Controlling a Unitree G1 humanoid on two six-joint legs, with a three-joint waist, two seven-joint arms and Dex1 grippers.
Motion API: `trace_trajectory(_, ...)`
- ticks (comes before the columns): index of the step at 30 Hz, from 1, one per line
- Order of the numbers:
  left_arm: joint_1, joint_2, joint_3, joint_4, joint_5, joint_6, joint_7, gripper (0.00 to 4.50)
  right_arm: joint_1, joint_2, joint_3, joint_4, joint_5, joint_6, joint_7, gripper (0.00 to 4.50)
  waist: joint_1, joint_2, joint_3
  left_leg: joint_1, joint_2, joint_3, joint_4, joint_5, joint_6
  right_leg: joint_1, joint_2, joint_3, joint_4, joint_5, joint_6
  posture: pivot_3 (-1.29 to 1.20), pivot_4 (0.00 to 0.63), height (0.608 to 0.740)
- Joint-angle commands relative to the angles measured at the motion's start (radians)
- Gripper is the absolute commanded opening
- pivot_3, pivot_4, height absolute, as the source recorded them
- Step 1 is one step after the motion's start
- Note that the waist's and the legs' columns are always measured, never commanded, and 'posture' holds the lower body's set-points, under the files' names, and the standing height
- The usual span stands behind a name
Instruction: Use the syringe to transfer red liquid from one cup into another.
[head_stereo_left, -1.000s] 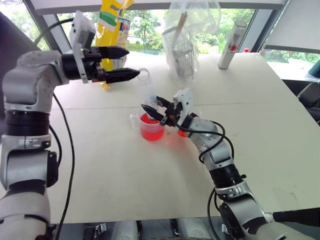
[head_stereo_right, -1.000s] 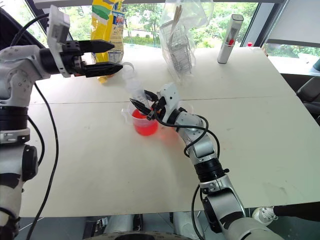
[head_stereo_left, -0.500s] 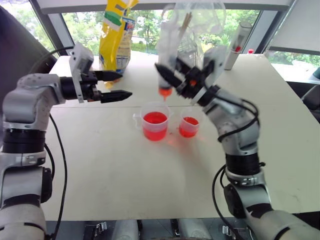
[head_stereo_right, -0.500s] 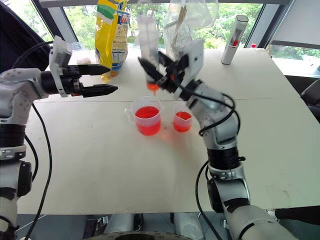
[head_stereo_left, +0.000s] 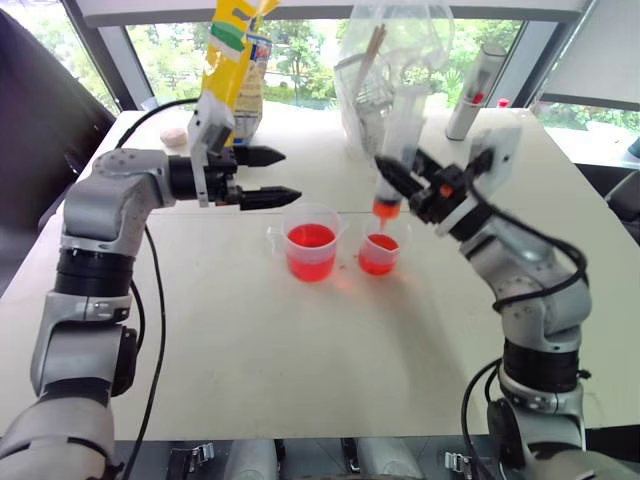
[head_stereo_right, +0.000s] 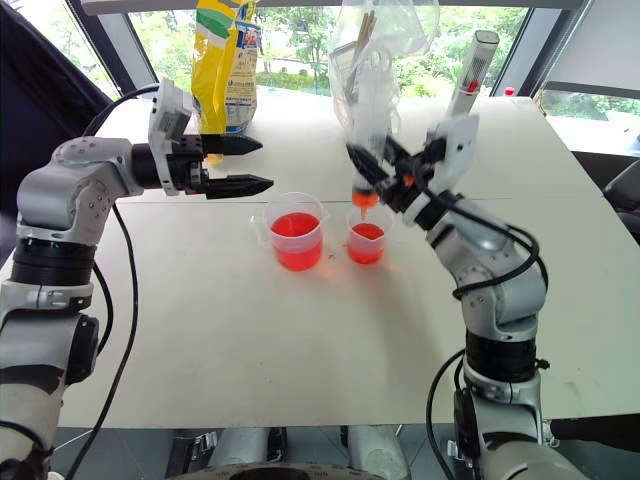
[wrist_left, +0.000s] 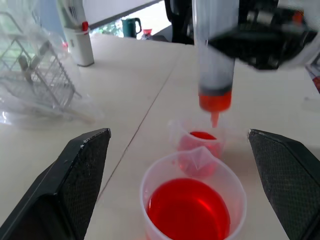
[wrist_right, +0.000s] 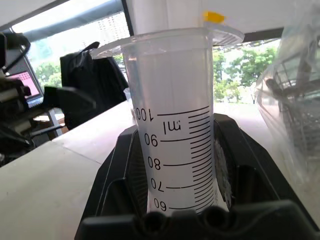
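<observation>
The syringe (wrist_right: 175, 125) runs out past the right wrist view's upper edge, its lower barrel and tip hidden between the right gripper (wrist_right: 180, 200) pads, while the clear bag's (head_stereo_left: 385, 60) contents stay unreadable.

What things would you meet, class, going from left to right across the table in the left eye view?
Left gripper with open jaws → handled cup of red liquid → small cup → syringe just above it → right gripper clamping the syringe → grey cylinder at the back.
</observation>
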Motion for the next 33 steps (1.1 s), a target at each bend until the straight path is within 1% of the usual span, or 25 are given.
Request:
trace_trajectory(1,-0.073,-0.032,0.002,0.01,0.007,-0.016,0.028,4.49,0.012,0.003,0.015,-0.006,-0.035,-0.1,0.017,1.39,0.0,0.0,0.0,0.0,0.0,0.0,0.0,0.0,0.0,0.0,0.0,0.0,0.0,0.0,0.0,0.0,0.15,0.739)
trace_trajectory(7,-0.176,-0.14,-0.002,0.08,0.015,-0.02,0.075,4.49,0.025,0.004,0.037,0.024,-0.071,-0.159,0.019,1.39,0.002,0.0,0.0,0.0,0.0,-0.001,0.0,0.0,0.0,0.0,0.001,0.0,0.0,0.0,0.0,0.0,0.15,0.739)
trace_trajectory(11,-0.275,-0.232,0.011,0.177,0.017,-0.008,0.124,4.49,0.038,0.001,0.054,0.042,-0.098,-0.185,0.026,1.39,0.003,0.0,0.0,0.0,0.0,0.0,0.0,0.0,0.0,0.0,0.002,0.0,0.0,0.0,0.0,0.0,0.15,0.739)
trace_trajectory(17,-0.329,-0.284,0.017,0.22,-0.007,0.02,0.104,4.49,0.057,-0.006,0.063,0.047,-0.116,-0.198,0.034,1.39,-0.001,0.0,0.0,0.0,0.0,0.0,-0.001,0.0,0.0,0.0,0.003,0.001,-0.001,0.0,0.0,0.0,0.15,0.739)
trace_trajectory(22,-0.328,-0.311,-0.025,0.246,0.042,-0.003,0.105,4.49,0.056,-0.006,0.062,0.048,-0.121,-0.197,0.038,1.39,0.001,0.0,0.0,0.001,0.001,-0.001,0.0,0.0,0.0,0.0,0.004,0.001,0.0,0.0,0.0,0.0,0.15,0.739)
trace_trajectory(23,-0.328,-0.316,-0.03,0.253,0.05,-0.008,0.106,3.97,0.054,-0.007,0.062,0.049,-0.121,-0.197,0.038,1.39,0.002,0.0,0.0,0.001,0.001,-0.001,0.0,0.0,0.0,0.0,0.004,0.001,0.0,0.0,0.0,0.0,0.15,0.739)
trace_trajectory(24,-0.328,-0.322,-0.034,0.259,0.056,-0.014,0.107,3.65,0.053,-0.007,0.062,0.05,-0.122,-0.197,0.039,1.39,0.002,0.0,0.0,0.001,0.001,-0.001,0.0,0.0,0.0,0.0,0.004,0.001,0.0,0.0,0.0,0.0,0.15,0.739)
trace_trajectory(26,-0.328,-0.331,-0.041,0.27,0.066,-0.024,0.108,2.69,0.05,-0.007,0.064,0.051,-0.124,-0.198,0.04,1.39,0.002,0.0,0.0,0.0,0.001,-0.001,0.0,0.0,0.0,0.0,0.004,0.001,-0.001,0.0,0.0,0.0,0.15,0.739)
trace_trajectory(31,-0.324,-0.348,-0.043,0.27,0.07,-0.027,0.096,0.13,0.051,-0.008,0.063,0.043,-0.128,-0.194,0.042,1.39,0.002,0.0,0.0,0.001,0.001,-0.001,0.0,0.0,0.0,0.0,0.004,0.001,-0.001,0.0,0.0,0.0,0.15,0.739)
trace_trajectory(33,-0.326,-0.354,-0.041,0.273,0.07,-0.026,0.094,0.06,0.053,-0.009,0.062,0.039,-0.127,-0.191,0.043,1.39,0.001,0.0,0.0,0.0,0.001,-0.001,0.0,0.0,0.0,0.0,0.004,0.001,-0.001,0.0,0.0,0.0,0.15,0.739)
